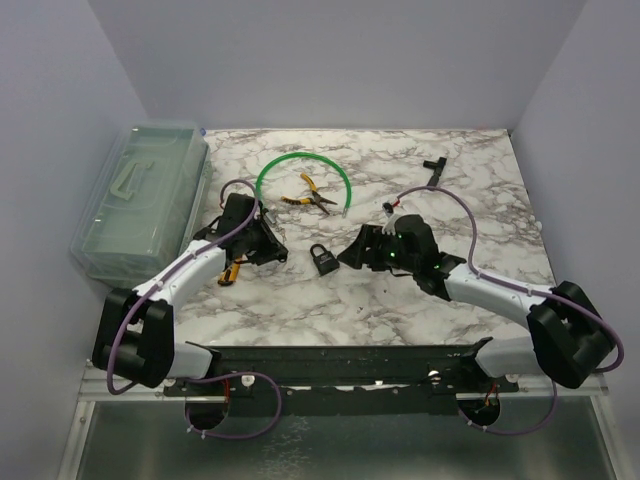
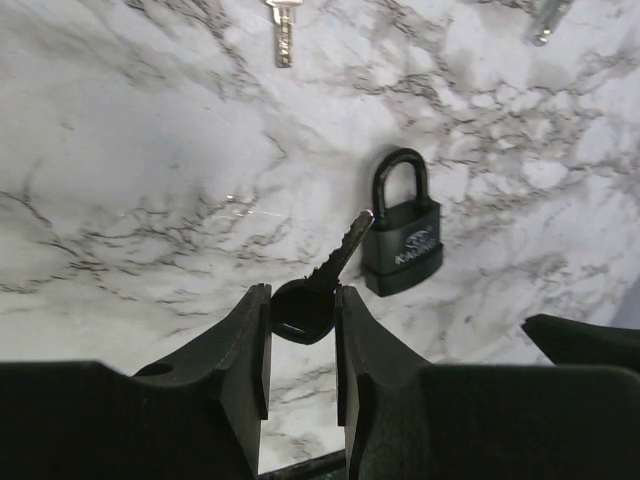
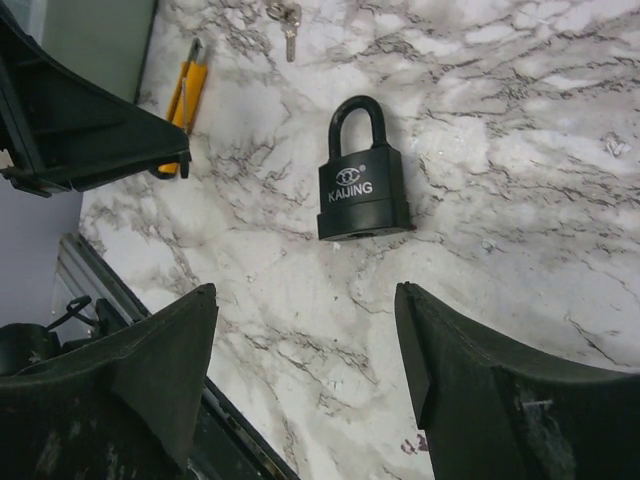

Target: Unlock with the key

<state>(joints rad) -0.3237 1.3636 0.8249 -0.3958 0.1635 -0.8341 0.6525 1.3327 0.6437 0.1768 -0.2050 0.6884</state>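
The key (image 2: 335,265) is a small one with a round black head and a thin metal blade. It is pinched by its head between the two fingers of the left end effector (image 2: 303,305), and the blade sticks out free, slanting toward the padlock (image 2: 402,240). In the left wrist view the tip of the blade stands just beside the left leg of the shackle, but I cannot tell if it touches. I judge the key to be very light and stiff, with a smooth head that can turn or slip between the fingers if the blade meets resistance. For this reason the flat sides of the head are the right place to hold it, though it is held by the edges of the head now. The padlock lies flat on the marble surface (image 2: 150,150) between the two arms, its shackle closed and pointing away from the bases. It looks compact and heavier than the key, yet loose on a smooth surface, so I expect it to slide when pushed; the sides of its body are the place to hold it steady. The right end effector (image 3: 305,300) hovers near its bottom end with fingers spread wide and holds nothing. A second, pale silvery key (image 2: 283,30) lies on the surface farther away.
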